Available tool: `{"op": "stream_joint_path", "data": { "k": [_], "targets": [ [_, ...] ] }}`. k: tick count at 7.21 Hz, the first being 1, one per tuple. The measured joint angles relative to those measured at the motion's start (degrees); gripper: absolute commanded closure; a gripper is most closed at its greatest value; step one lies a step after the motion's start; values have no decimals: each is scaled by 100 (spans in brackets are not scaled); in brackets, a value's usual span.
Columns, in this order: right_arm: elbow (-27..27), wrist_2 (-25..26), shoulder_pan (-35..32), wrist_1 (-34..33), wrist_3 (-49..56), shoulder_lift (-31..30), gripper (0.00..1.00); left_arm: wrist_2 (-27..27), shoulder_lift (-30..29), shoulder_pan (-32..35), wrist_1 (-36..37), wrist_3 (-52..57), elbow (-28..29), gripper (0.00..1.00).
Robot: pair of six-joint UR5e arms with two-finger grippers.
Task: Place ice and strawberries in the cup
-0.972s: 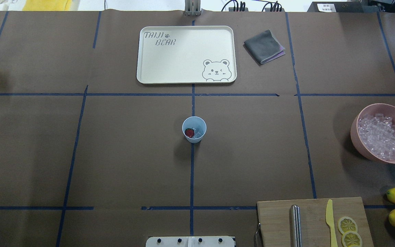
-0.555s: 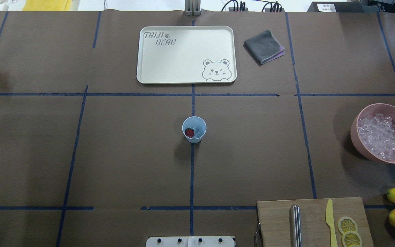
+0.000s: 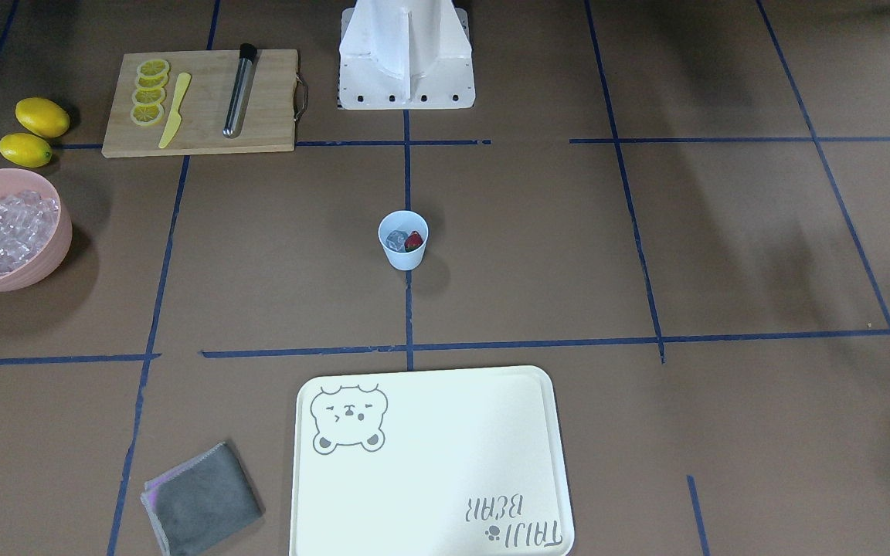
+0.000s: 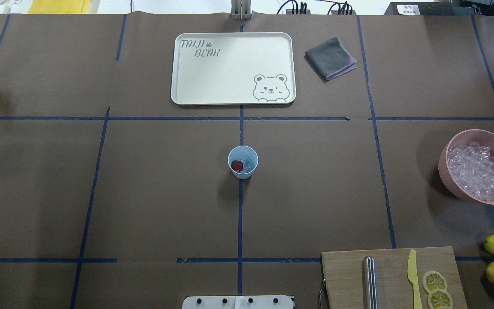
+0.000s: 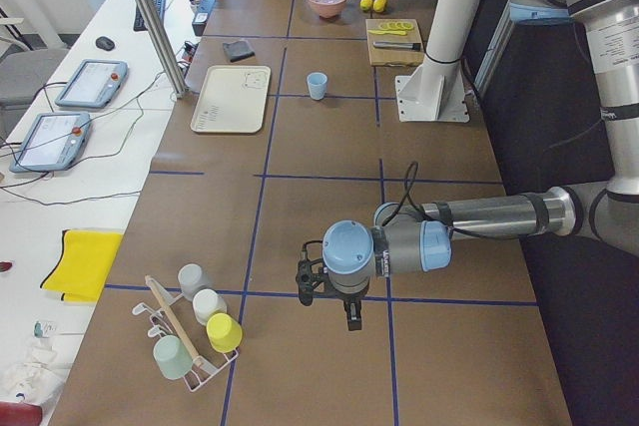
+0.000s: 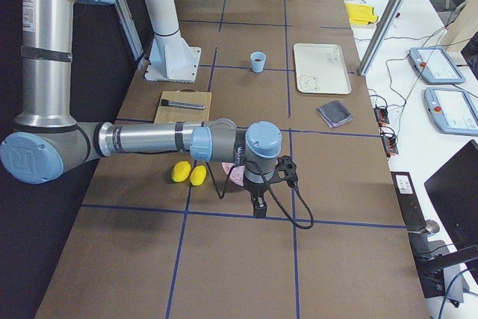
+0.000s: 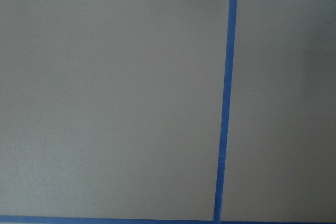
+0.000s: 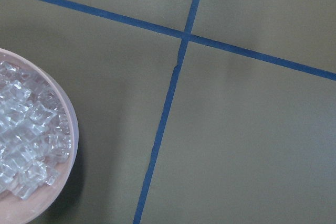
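The counter [image 4: 152,193] is covered in brown paper gridded with blue tape, and a white desk with teach pendants [image 5: 90,82] runs alongside it. The cup [image 4: 243,174] stands upright at the counter's middle, with the strawberry [image 4: 237,166] and ice [image 4: 247,166] inside. A pink bowl [image 4: 446,176] heaped with more cubes sits at the robot's right. The left tool [image 5: 351,321] hangs above the counter's far left end. The right tool [image 6: 258,209] hangs near the pink bowl. I cannot tell whether either tool's fingers are apart or together.
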State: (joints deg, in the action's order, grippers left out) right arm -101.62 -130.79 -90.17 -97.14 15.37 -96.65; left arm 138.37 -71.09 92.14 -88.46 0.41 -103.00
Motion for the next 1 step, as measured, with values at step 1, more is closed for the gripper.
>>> {"op": "stream_joint_path", "data": {
  "k": [1],
  "targets": [
    [-5, 9, 0, 19, -1, -56, 0, 7, -47, -5, -1, -81, -73, 0]
  ]
}}
